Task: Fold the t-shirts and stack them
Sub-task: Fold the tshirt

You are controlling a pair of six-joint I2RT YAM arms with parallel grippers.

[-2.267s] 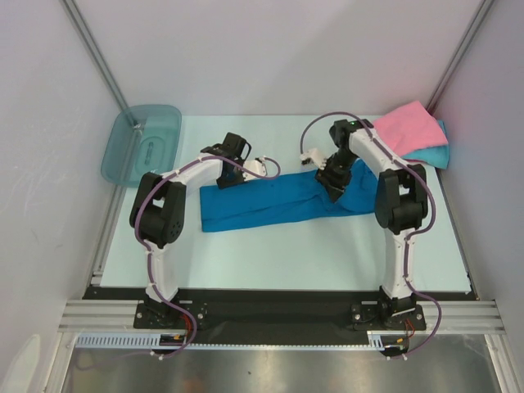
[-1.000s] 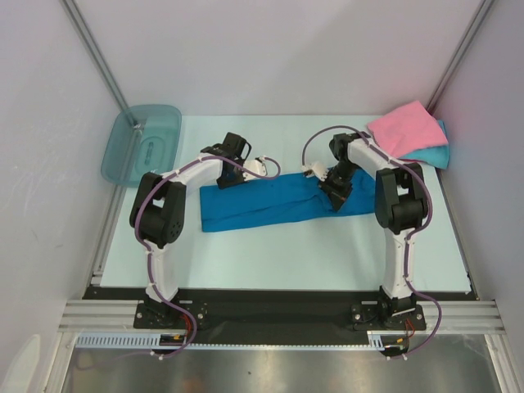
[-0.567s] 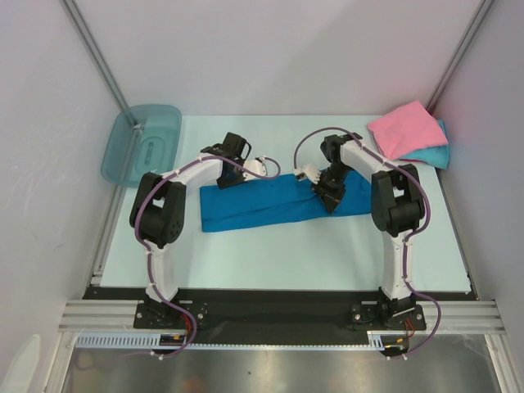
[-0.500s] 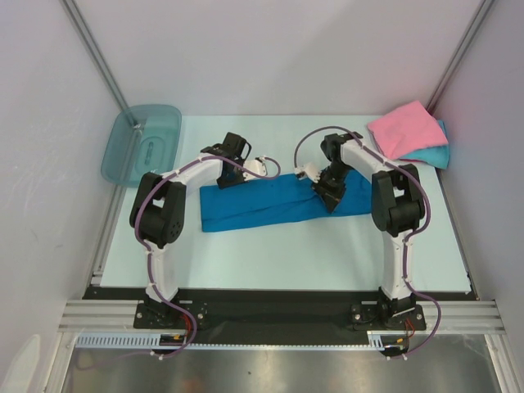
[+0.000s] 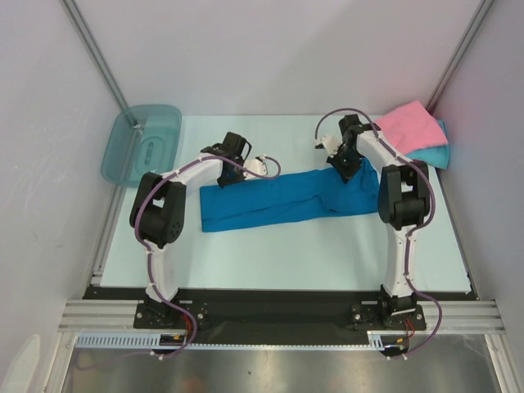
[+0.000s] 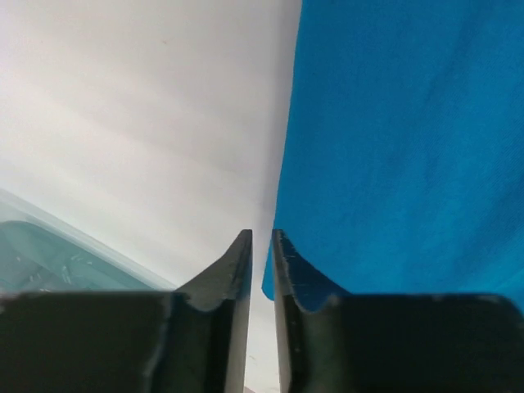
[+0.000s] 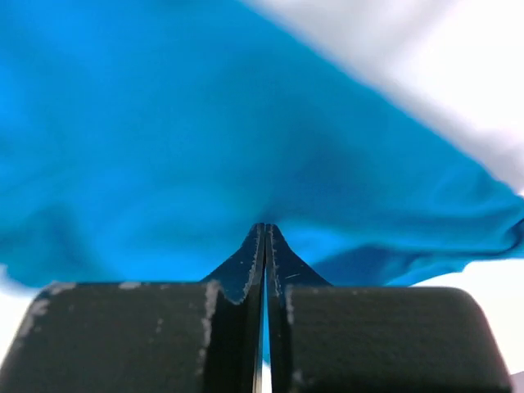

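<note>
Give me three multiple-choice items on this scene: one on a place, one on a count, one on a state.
1. The pink shirt lies: A on the turquoise shirt; B hanging off the near edge; C crumpled in the middle.
2. Shirts in view: A two; B three; C five.
3. The right gripper is: A wide open; B holding a cup; C shut over the deep blue shirt.
Answers: 1 A, pink tops turquoise at the far right; 2 B, pink, turquoise, deep blue; 3 C, closed fingers move over blue cloth.
</note>
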